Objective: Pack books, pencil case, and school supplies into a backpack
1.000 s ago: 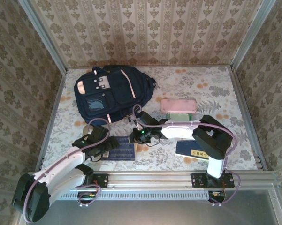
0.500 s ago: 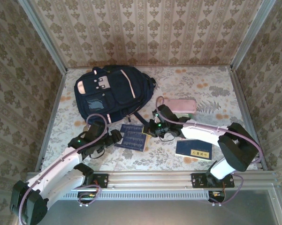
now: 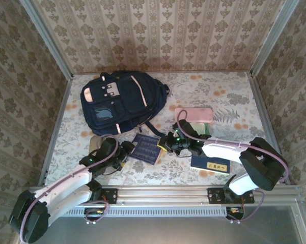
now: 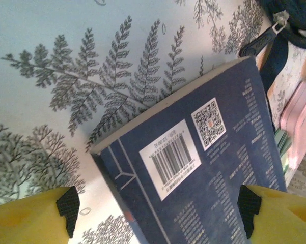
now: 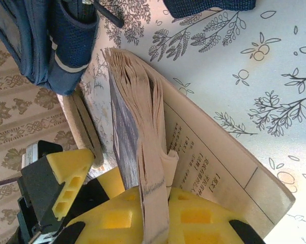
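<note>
Right wrist cam shows the right gripper (image 5: 154,206) clamped shut on the dark blue book's (image 5: 142,117) page block, which the overhead view can't resolve. Left gripper (image 4: 158,206) is wide open, straddling the book's corner and holding nothing. The book now sits nearer the backpack (image 3: 119,101) than a second ago.

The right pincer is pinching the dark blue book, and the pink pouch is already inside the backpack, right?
No: the top view shows the pink pouch on the table, right of the backpack. The right pincer does pinch the dark blue book.
</note>
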